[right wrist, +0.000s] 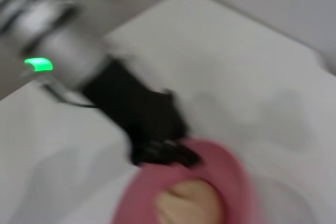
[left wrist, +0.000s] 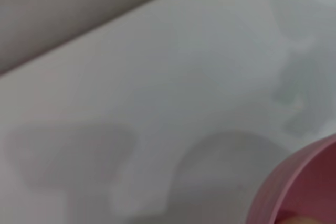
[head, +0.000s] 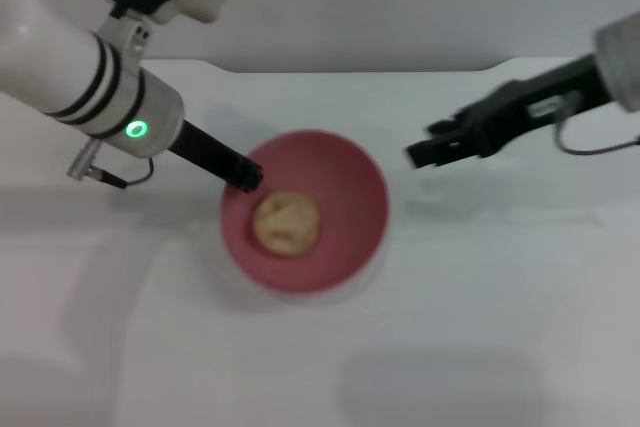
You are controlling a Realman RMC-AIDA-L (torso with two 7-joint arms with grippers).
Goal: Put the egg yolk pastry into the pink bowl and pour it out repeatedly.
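**Pastry in bowl, left gripper on rim**

Closest to the head camera: white forearm of the left arm (head: 70, 67), banded in black, with a lit green ring (head: 136, 129) near the wrist. Reaching from it down and inward, the black left gripper (head: 247, 175), planted on the far-left rim of the pink bowl (head: 350, 187). Clamped on that rim, judging by the right wrist view, where the dark fingers (right wrist: 168, 153) meet the pink edge, one part over the lip; blurred, so no finer detail of the grasp.

Inside the bowl, resting on its bottom and slightly toward the gripped side: the egg yolk pastry (head: 287, 223), pale tan, rounded, far smaller than the bowl. Apart from the gripper tip, though near it. Bowl mouth facing up toward the head camera, with a soft shadow on the white table (head: 480, 327) below and beside it. Impossible to say whether raised or seated on the surface.

From the left wrist camera: only a curved piece of the bowl's pink wall in one corner, bare table beyond.

Over on the other side: the right gripper (head: 420, 154), black, pointing toward the bowl, hanging above the table just beside the bowl's right edge and not touching it. Carrying nothing visible. Open or closed: about half open. Thin dark cable (head: 600, 147) looping under that arm.
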